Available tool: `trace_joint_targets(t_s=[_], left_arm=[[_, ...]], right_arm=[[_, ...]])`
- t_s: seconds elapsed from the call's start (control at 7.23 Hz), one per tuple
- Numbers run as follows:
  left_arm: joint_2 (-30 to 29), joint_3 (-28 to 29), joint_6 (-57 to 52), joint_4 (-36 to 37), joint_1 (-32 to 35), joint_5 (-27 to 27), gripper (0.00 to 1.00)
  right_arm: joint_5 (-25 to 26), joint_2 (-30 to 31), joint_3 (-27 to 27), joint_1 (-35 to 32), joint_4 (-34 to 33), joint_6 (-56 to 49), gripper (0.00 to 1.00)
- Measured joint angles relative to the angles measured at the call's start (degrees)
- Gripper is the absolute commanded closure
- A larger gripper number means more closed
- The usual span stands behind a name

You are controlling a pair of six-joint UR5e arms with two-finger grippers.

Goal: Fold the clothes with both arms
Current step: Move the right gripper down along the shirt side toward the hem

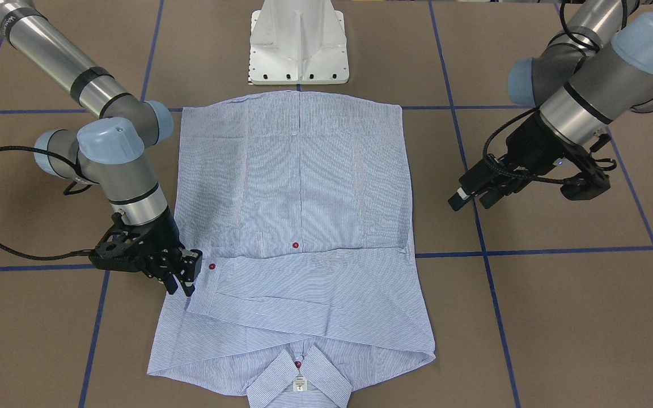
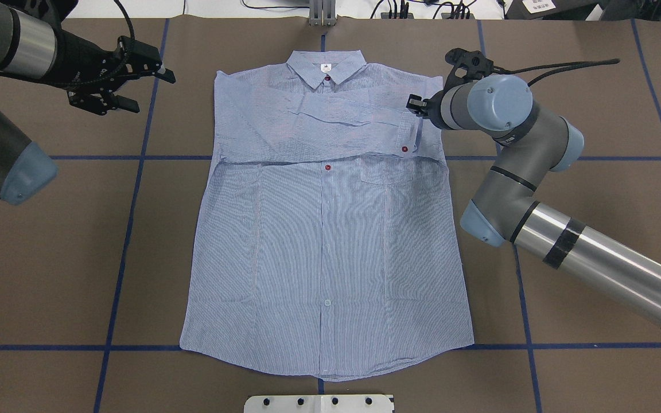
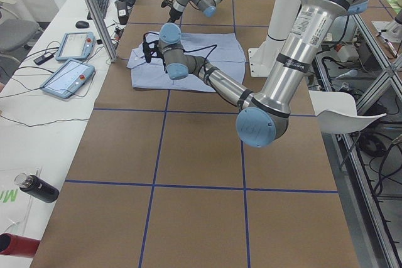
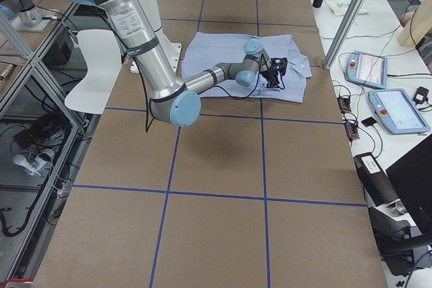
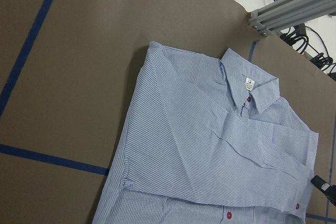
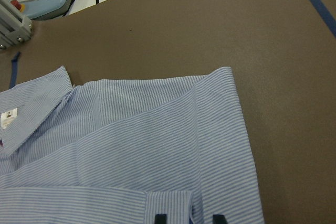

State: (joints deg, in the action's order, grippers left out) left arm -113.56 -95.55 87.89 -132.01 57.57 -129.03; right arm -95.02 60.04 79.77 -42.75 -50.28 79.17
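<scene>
Brown table [image 2: 49, 258], blue tape lines [image 2: 49, 347]; bears striped shirt [image 2: 325, 258] spread flat, hem near white pedestal [image 2: 319, 403], perhaps touching.

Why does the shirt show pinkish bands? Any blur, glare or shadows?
Front-facing and overhead views: the pinkish bands on the shirt look like camera shimmer from fine stripes; both sharp, evenly lit. Left wrist view: a dark shadow on the table beside the shirt. Overhead view: mild glare on the right arm.

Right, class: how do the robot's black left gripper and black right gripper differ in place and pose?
The right gripper sits low over the folded sleeve cuff of the light blue striped shirt; the left gripper hangs beside the shirt, over brown table. The right gripper points down at a slant; the left gripper also tilts towards the shirt. Both are open, holding nothing.
</scene>
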Motion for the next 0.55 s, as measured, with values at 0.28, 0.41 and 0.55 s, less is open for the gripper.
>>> trace_joint_targets(t_s=[0.28, 0.41, 0.55], left_arm=[[0.1, -0.4, 0.0, 0.0, 0.0, 0.0, 0.03], [0.3, -0.9, -0.3, -0.1, 0.0, 0.0, 0.03], [0.4, -1.5, -0.6, -0.2, 0.1, -0.1, 0.03]], right_arm=[[-1.4, 6.9, 8.2, 0.3, -0.3, 1.7, 0.0], [-1.8, 10.7, 12.0, 1.0, -0.3, 4.9, 0.0], [-2.8, 14.4, 15.7, 1.8, -0.3, 9.5, 0.01]])
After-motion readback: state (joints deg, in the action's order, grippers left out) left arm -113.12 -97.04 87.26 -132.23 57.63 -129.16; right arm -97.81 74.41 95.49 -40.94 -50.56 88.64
